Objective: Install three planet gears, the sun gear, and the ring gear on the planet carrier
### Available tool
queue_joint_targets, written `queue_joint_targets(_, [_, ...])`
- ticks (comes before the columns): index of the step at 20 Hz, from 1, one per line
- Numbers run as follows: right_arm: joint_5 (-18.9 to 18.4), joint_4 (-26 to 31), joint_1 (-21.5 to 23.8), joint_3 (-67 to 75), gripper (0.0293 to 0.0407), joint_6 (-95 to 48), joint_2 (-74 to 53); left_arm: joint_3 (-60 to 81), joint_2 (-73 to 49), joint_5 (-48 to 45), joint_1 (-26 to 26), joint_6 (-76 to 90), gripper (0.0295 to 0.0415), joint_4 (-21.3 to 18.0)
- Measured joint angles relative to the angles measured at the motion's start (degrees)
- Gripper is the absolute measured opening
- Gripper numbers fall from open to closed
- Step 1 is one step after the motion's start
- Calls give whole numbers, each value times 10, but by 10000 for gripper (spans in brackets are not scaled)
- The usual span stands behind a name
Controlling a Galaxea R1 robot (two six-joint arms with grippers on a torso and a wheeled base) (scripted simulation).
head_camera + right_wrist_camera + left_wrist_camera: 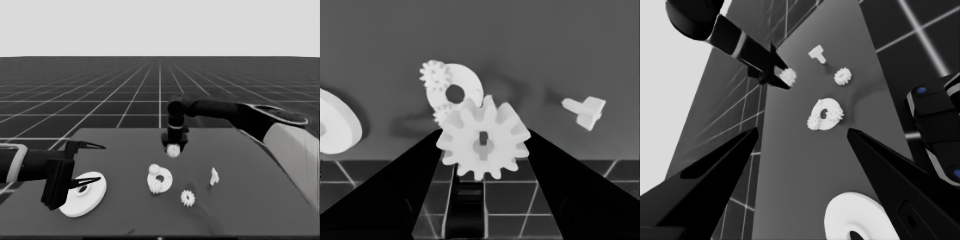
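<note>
Above tabletop, far side: R gripper [173, 148] jaws closed on a gear [173, 150].
Carrier [160, 179]: mid tabletop, 2 gears on it; 1 gear [188, 198] loose nearby.
Ring gear [84, 194]: L end, under idle L gripper [87, 164], jaws wide apart, empty.
Risk: gear may miss pin, teeth may clash w/ seated gears.

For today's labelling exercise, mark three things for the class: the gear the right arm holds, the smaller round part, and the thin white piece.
Held gear [483, 137]: right wrist view, on its toothed face.
Smaller round part [165, 176]: head view, on its flat rim.
Thin white piece [214, 176]: head view, on its middle.
</note>
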Motion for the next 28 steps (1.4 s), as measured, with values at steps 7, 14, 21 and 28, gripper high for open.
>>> queue_joint_targets(7, [36,-131,-130,-19,312,3,17,0,0,0,0,0,385,0])
queue_joint_targets(14, [67,-190,-201,-85,312,-35,37,0,0,0,0,0,385,0])
queue_joint_targets(21, [68,-192,-203,-87,384,-36,38,0,0,0,0,0,385,0])
queue_joint_targets(28, [8,-44,-46,13,385,22,8,0,0,0,0,0,385,0])
